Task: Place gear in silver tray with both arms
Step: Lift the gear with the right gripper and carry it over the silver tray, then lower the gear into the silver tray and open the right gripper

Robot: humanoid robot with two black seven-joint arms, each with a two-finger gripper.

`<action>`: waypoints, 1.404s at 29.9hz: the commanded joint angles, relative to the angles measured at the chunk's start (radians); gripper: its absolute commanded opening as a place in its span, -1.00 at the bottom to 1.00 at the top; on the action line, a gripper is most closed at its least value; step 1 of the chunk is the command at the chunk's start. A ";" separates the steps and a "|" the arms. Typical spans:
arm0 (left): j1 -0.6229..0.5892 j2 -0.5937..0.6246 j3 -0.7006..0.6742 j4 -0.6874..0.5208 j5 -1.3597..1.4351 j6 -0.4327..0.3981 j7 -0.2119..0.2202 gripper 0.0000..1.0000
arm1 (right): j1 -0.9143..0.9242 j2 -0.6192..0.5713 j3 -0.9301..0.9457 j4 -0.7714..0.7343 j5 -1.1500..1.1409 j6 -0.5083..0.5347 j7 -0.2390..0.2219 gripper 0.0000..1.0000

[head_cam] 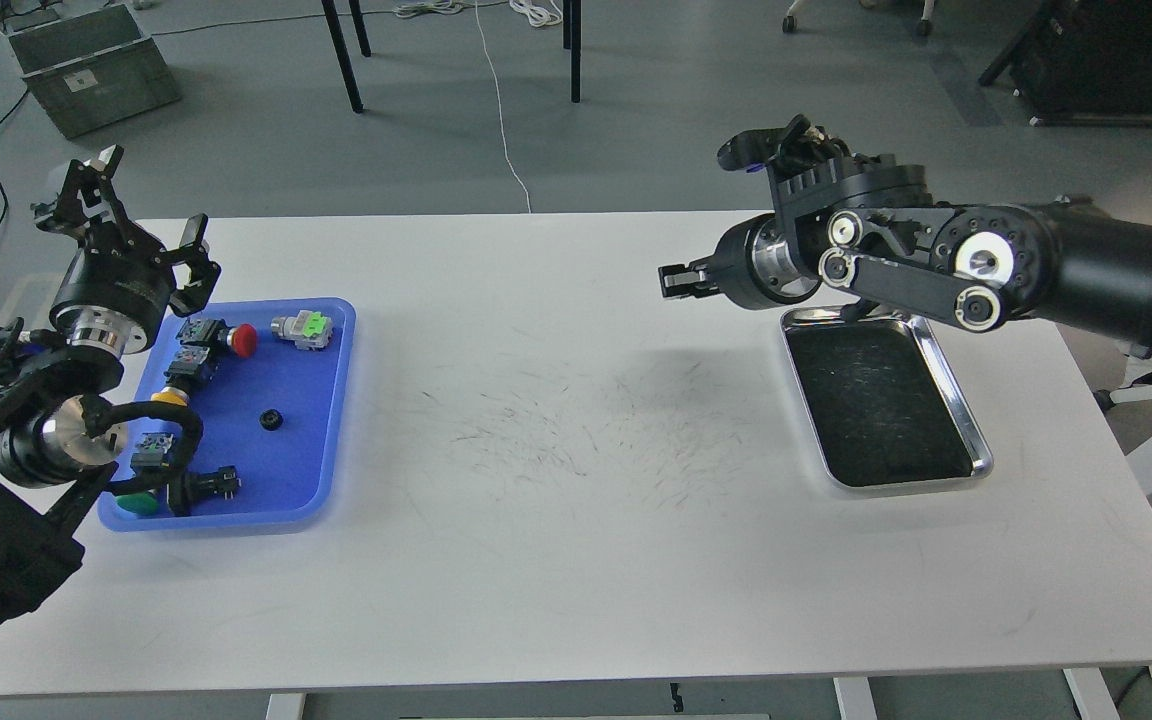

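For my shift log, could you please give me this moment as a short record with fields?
gear: small black ring lying in the blue tray, untouched
silver tray: on the table's right side, nothing in it
other parts: red button, green-topped switch in the blue tray
left gripper: open, raised behind the blue tray
right gripper: above the table, pointing left; open or shut unclear

Showing grey floor [266, 130] beyond a white table [556, 560] with scuffed middle. Standing at far left: grey crate [86, 65]; black furniture legs [341, 55] at top centre. White cable [501, 110] trailing across floor.
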 commanded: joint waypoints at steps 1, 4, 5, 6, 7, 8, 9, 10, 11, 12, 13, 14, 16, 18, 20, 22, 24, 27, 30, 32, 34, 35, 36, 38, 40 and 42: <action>0.000 0.000 0.001 0.000 0.002 0.000 0.000 0.97 | -0.021 -0.102 0.013 -0.032 -0.002 -0.072 0.015 -0.97; 0.001 -0.002 0.001 -0.001 0.002 0.000 0.000 0.97 | -0.102 -0.115 0.010 -0.081 -0.007 -0.150 0.034 -0.97; 0.001 -0.003 0.001 -0.001 0.002 0.000 0.000 0.96 | -0.130 -0.116 0.010 -0.098 -0.007 -0.176 0.041 -0.97; 0.001 -0.003 0.001 -0.001 0.002 0.000 0.000 0.97 | -0.153 -0.115 0.010 -0.115 -0.007 -0.202 0.044 -0.97; 0.001 -0.003 0.001 -0.001 0.002 0.000 0.000 0.97 | -0.183 -0.115 0.010 -0.129 -0.007 -0.225 0.049 -0.97; 0.001 -0.003 0.001 -0.001 0.002 0.000 0.000 0.97 | -0.214 -0.115 0.010 -0.142 -0.007 -0.247 0.054 -0.97; 0.001 -0.003 0.001 -0.001 0.002 0.000 0.000 0.97 | -0.239 -0.115 0.010 -0.153 -0.007 -0.264 0.057 -0.97; 0.001 -0.002 0.001 -0.001 0.002 0.000 0.000 0.97 | -0.265 -0.115 0.010 -0.165 -0.007 -0.282 0.057 -0.96; 0.001 -0.002 0.001 -0.001 0.002 0.000 0.000 0.97 | -0.288 -0.115 0.010 -0.181 -0.007 -0.296 0.060 -0.96; 0.000 -0.002 0.001 -0.001 0.002 0.000 0.001 0.96 | -0.309 -0.110 0.010 -0.196 -0.007 -0.305 0.063 -0.96; 0.000 -0.002 0.001 -0.001 0.002 0.000 0.002 0.97 | -0.332 -0.103 0.010 -0.219 -0.007 -0.313 0.070 -0.96; 0.000 -0.002 0.001 -0.001 0.002 0.000 0.002 0.97 | -0.348 -0.095 0.012 -0.244 -0.007 -0.314 0.078 -0.96; 0.000 -0.003 0.001 -0.001 0.002 0.000 0.002 0.97 | -0.366 -0.075 0.010 -0.280 -0.007 -0.314 0.092 -0.96; 0.000 -0.005 0.001 -0.001 0.002 0.000 0.002 0.97 | -0.386 -0.060 0.009 -0.296 -0.007 -0.314 0.098 -0.94; 0.000 -0.006 0.001 -0.003 0.002 0.000 0.002 0.97 | -0.398 -0.055 0.009 -0.297 -0.007 -0.314 0.100 -0.92; 0.000 -0.008 0.001 -0.003 0.002 0.000 0.002 0.96 | -0.409 -0.052 0.010 -0.293 -0.007 -0.314 0.100 -0.91; 0.000 -0.008 0.001 -0.003 0.002 0.000 0.001 0.97 | -0.417 -0.044 0.010 -0.288 -0.005 -0.314 0.100 -0.88; 0.000 -0.008 0.001 -0.003 0.002 0.000 0.001 0.97 | -0.421 -0.032 0.009 -0.287 -0.005 -0.314 0.100 -0.83; -0.002 -0.008 0.001 -0.003 0.002 0.000 0.001 0.97 | -0.421 -0.032 0.007 -0.285 -0.004 -0.314 0.100 -0.62; -0.003 -0.006 0.001 -0.003 0.002 0.000 0.002 0.97 | -0.421 -0.030 0.007 -0.282 -0.004 -0.314 0.100 -0.37; -0.003 -0.006 0.001 -0.003 0.002 0.000 0.002 0.97 | -0.420 -0.030 0.007 -0.282 -0.002 -0.314 0.100 0.06; -0.003 -0.006 0.001 -0.003 0.002 0.000 0.002 0.97 | -0.418 -0.030 0.009 -0.282 -0.001 -0.314 0.100 0.28; -0.003 -0.006 0.001 -0.003 0.002 0.000 0.002 0.97 | -0.417 -0.030 0.009 -0.282 0.002 -0.314 0.100 0.34; -0.003 -0.006 0.001 -0.003 0.002 0.000 0.002 0.97 | -0.414 -0.030 0.010 -0.281 0.002 -0.314 0.100 0.36; -0.003 -0.006 0.001 -0.003 0.002 0.000 0.002 0.97 | -0.411 -0.029 0.019 -0.281 0.004 -0.313 0.100 0.51; -0.006 -0.008 0.001 -0.003 0.002 0.000 0.002 0.97 | -0.405 -0.029 0.028 -0.279 0.008 -0.313 0.100 0.73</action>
